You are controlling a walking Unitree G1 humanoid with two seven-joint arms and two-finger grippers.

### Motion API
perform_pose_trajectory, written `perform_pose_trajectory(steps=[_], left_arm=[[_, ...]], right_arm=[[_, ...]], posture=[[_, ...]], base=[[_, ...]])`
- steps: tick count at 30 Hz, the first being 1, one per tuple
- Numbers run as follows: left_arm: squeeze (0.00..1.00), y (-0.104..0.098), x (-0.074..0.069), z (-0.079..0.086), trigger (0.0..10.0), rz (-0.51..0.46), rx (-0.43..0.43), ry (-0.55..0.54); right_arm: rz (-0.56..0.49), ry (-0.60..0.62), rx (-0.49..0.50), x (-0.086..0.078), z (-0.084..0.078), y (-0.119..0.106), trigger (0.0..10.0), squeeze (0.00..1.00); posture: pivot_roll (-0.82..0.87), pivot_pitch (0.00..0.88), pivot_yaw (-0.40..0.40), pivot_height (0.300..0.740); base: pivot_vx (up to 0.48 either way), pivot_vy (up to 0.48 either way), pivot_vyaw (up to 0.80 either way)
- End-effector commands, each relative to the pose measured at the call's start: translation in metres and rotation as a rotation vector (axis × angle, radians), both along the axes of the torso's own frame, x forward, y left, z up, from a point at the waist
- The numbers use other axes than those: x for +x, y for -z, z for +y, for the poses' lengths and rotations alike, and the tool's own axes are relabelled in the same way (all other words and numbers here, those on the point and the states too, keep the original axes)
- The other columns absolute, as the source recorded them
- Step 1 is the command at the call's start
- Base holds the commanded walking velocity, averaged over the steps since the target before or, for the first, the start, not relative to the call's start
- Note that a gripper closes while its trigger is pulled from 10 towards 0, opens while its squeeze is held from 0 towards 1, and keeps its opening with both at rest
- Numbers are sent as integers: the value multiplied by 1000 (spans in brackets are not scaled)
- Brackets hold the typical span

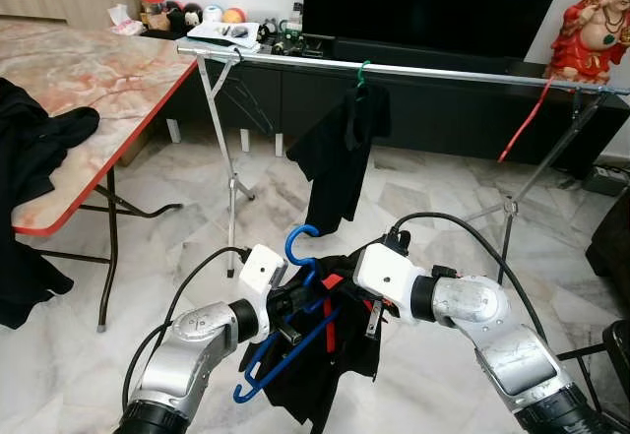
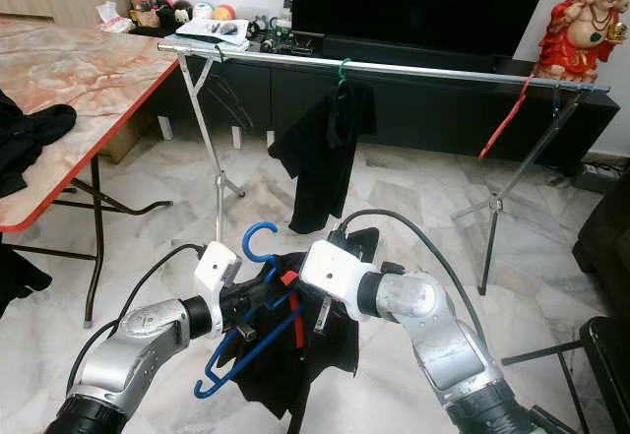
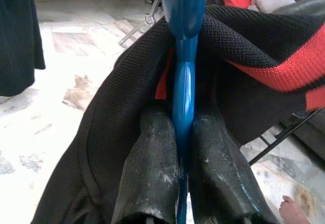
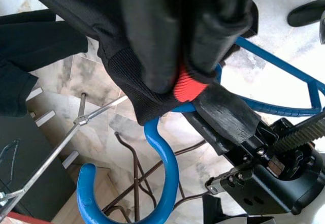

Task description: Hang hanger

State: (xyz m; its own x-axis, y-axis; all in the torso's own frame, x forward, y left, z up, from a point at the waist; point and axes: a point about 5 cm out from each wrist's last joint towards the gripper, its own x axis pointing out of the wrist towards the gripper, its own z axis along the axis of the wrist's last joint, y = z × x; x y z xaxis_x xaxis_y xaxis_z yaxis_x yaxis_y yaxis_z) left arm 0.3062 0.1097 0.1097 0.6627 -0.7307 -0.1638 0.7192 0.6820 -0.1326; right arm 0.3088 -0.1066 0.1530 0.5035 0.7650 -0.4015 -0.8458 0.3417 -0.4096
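Observation:
A blue plastic hanger (image 1: 298,244) sits low in front of me with its hook up, carrying a black garment (image 1: 340,355) with red trim. My left gripper (image 3: 183,115) is shut on the hanger's neck just under the hook, both fingers (image 3: 152,173) pressed against the blue stem. From the right, my right gripper (image 4: 188,56) is shut on the garment's black knit at its red-edged collar, right beside the hook (image 4: 162,183). The silver clothes rail (image 1: 443,72) runs across behind, above both grippers.
A black shirt (image 1: 340,149) on a green hanger (image 1: 362,75) hangs mid-rail, and a red strap (image 1: 522,124) hangs toward its right end. A marble-top table (image 1: 89,80) with black clothes (image 1: 39,129) stands left. The TV cabinet (image 1: 443,109) is behind. A person's foot (image 3: 292,209) is nearby.

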Motion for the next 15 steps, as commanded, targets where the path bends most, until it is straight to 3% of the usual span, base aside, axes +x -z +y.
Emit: perform_pose_trajectory(steps=[1,15], left_arm=[[0,-11,3,-2,10000,-53,-31,2],[0,-13,6,-1,10000,-64,-58,-29]], right_arm=[[-13,-3,1,0,2,-5,10000,914],[-7,9,-5,-3,2,-2,10000,902]], posture=[[74,55,-80,740],[70,55,-85,740]], base=[[0,0,0],[0,0,0]])
